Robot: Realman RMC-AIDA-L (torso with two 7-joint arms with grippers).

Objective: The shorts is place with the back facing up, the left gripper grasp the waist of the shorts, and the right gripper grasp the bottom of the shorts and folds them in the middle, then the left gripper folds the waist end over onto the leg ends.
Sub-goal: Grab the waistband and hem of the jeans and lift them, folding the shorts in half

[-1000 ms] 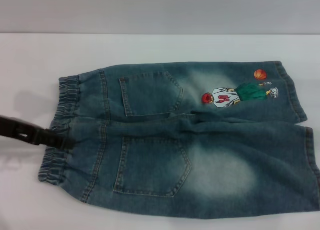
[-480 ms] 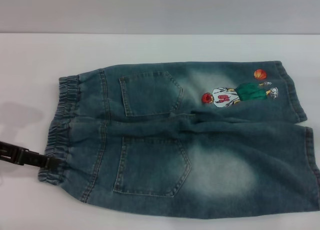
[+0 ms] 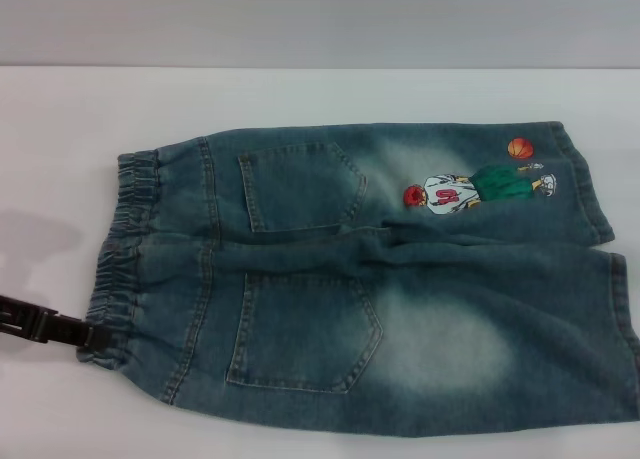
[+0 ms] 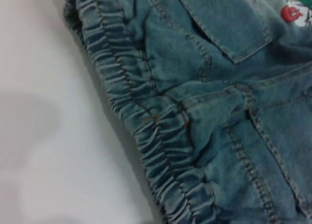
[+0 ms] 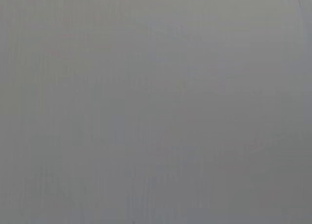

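Observation:
The shorts lie flat on the white table, back up, with both patch pockets showing. The waist end points left, and the left wrist view shows its gathered elastic band from close by. The bottom of the shorts lies at the right, next to the cartoon print and orange ball. My left gripper, a black claw, reaches in from the left edge and meets the near corner of the waistband. The right gripper is out of view; its wrist view shows only plain grey.
White tabletop surrounds the shorts on the far side and the left. The near leg runs off the head view's right edge. A grey wall stands behind the table.
My left gripper has slid along the waistband toward the table's near edge, from the middle of the band to its near corner. The shorts have barely moved.

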